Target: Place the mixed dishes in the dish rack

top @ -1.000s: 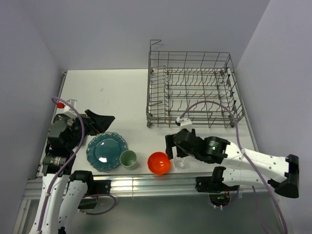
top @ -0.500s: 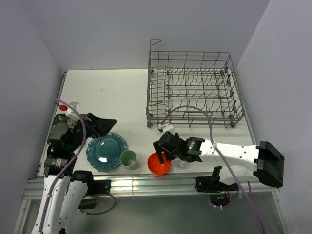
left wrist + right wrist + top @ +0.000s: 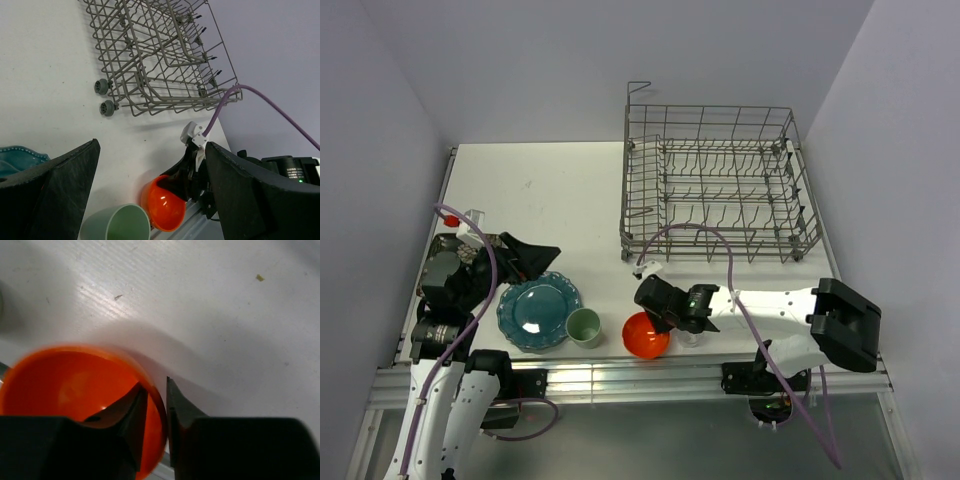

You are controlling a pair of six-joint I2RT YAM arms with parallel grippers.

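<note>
Right end effector (image 3: 156, 384): jaws narrow, pinched on the rim of the orange-red bowl (image 3: 75, 385). One finger (image 3: 131, 412) sits inside the bowl, the other outside, with the rim wall sandwiched between them. The grip is on the bowl's right-hand rim, the side nearest the right arm. The bowl sits upright on the counter (image 3: 550, 190), close to the near edge and roughly mid-width.

Small clear glass (image 3: 690, 337): just right of the bowl, partly hidden under the right arm. Can't tell if it touches the bowl.

Left end effector (image 3: 150, 145): jaws wide, nothing between them. It is over the left side of the counter, just behind the teal scalloped round plate (image 3: 538, 308) and pointing toward the rack.

The plate lies flat on the counter at front left. Pale green cup (image 3: 583, 326): upright, mouth up, at the plate's right edge, between plate and bowl. It is near the bowl but apart from it. Cup-to-plate contact is unclear.

Dish rack (image 3: 712, 108): back right of the counter, well apart from the dishes, with its tine rows upright. No dishes are loaded in it. The left wrist view shows two small wheels on its near corner.

The right arm's purple cable loops up in front of the rack's near side.
</note>
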